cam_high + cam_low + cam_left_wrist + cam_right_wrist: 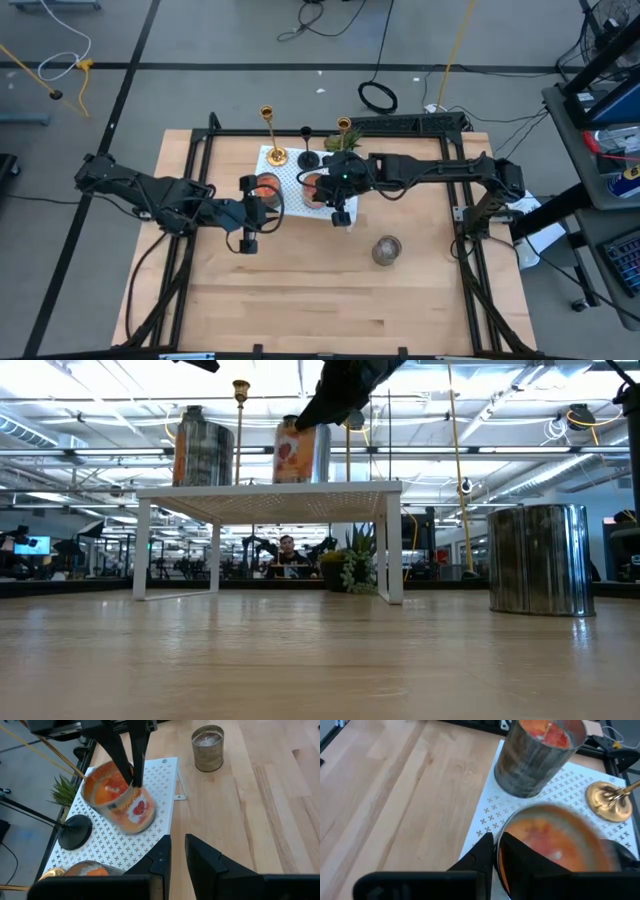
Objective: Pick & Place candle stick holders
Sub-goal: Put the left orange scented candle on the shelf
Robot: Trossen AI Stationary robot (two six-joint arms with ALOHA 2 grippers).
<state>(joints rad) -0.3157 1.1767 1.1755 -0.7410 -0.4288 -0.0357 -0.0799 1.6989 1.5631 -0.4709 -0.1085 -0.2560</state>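
Three candlestick holders stand by their round bases at the far side of the white perforated rack (290,160): a gold one (272,135), a shorter black one (307,150) and a second gold one (343,126). No gripper touches them. My right gripper (336,188) is above the rack, shut on an orange candle tin (120,800). My left gripper (178,849) is open and empty, high over the table at the rack's near left corner (266,213). My right gripper holds the orange candle tin by its rim (133,784), one finger (520,862) inside over the wax and the other outside the wall. The fingers come from above, pointing down. The tin is tilted over the rack top; whether its bottom still touches, I cannot tell.
A second orange tin (265,185) stands on the rack's left part. A silver tin (386,250) stands on the bare wood near the table's middle right. A small green plant (62,790) stands beyond the rack's far edge. Black frame rails run along the table's edges.
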